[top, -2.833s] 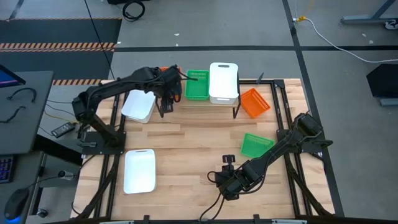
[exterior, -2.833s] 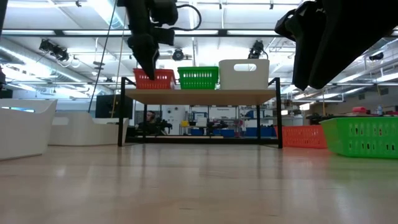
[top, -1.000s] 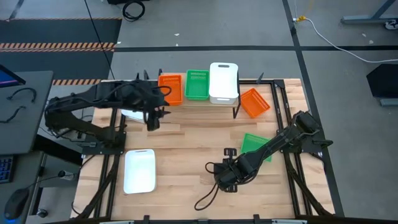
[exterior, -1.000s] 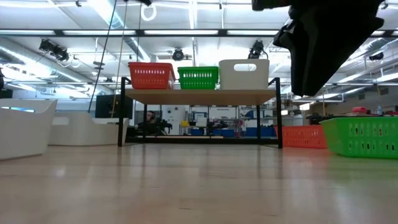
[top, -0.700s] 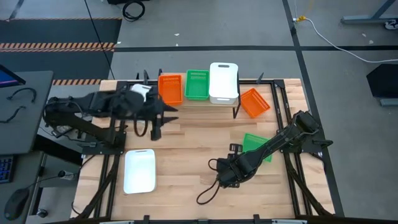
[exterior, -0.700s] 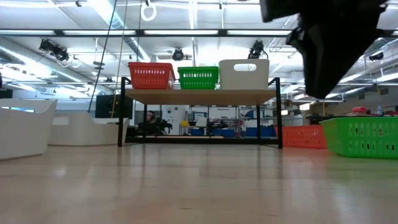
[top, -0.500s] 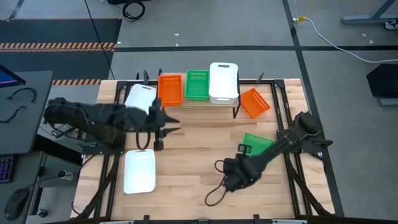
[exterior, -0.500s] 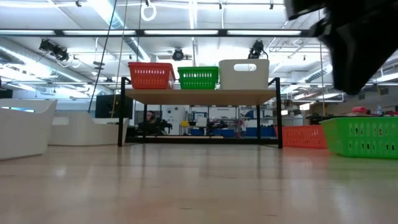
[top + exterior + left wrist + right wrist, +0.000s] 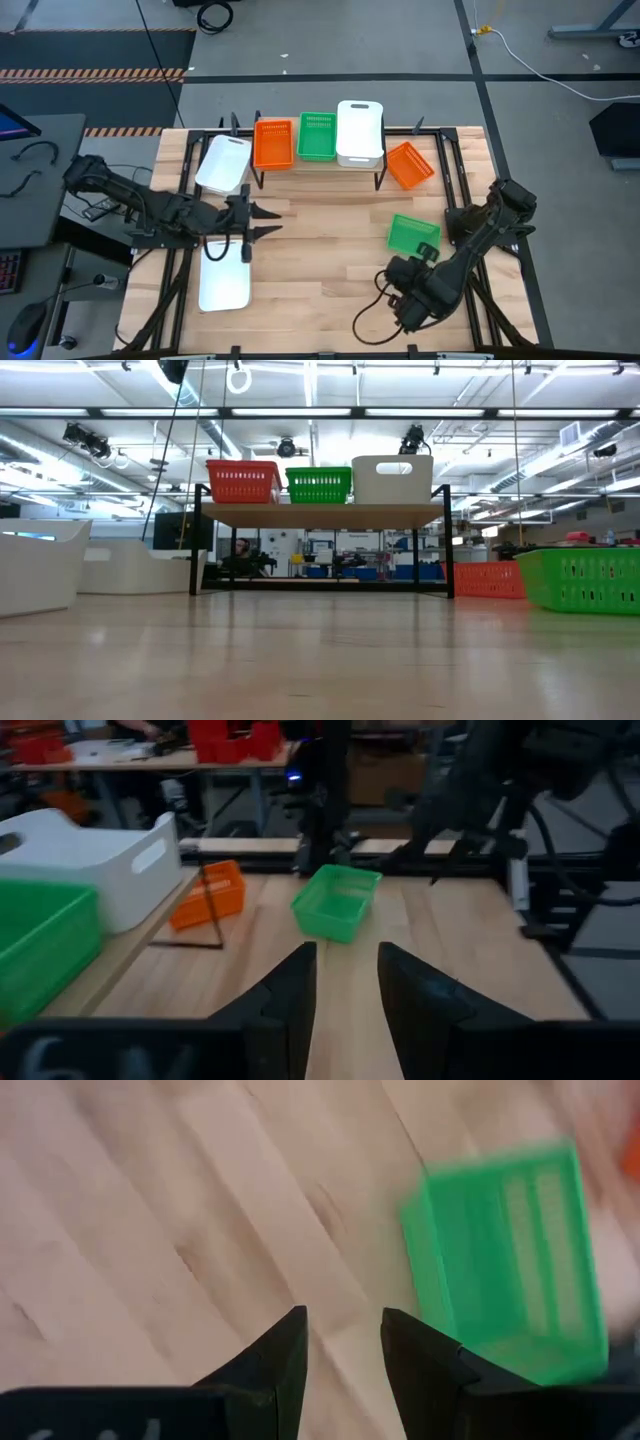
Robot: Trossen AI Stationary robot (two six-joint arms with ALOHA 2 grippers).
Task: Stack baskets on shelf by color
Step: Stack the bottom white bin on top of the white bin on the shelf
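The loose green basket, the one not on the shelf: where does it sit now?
In the high view the green basket sits on the table's right side, just below the loose orange basket, near the right arm.

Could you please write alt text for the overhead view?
On the shelf sit an orange basket, a green basket and a white basket; four more baskets lie on the table, both arms reaching over it.

bench [image 9: 320, 240]: pale wood planks, faint sheen | shelf [image 9: 320, 514]: light wood top, thin black metal legs | baskets [image 9: 317, 137]: slotted plastic | white basket [image 9: 360, 131]: smooth plastic
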